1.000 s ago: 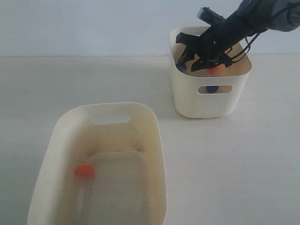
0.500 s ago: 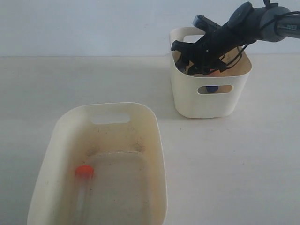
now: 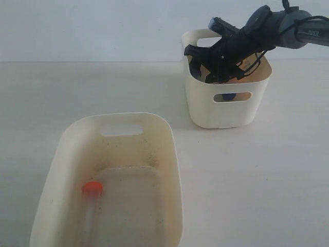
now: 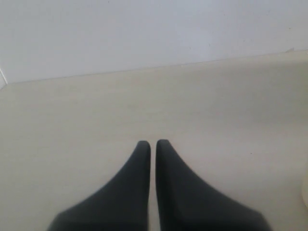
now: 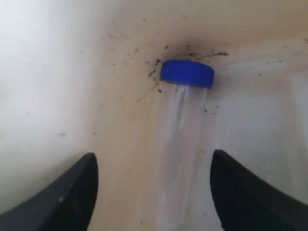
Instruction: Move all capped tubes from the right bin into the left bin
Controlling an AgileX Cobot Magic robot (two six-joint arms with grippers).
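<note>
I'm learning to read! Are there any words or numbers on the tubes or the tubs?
There are none to read. The blue-capped tube, the orange-capped tube, the right bin and the left bin all look plain, with only dark specks of dirt.

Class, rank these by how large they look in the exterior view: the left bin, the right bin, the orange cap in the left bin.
1. left bin, though nearness to the camera inflates it.
2. right bin.
3. orange cap, clearly smallest.
</note>
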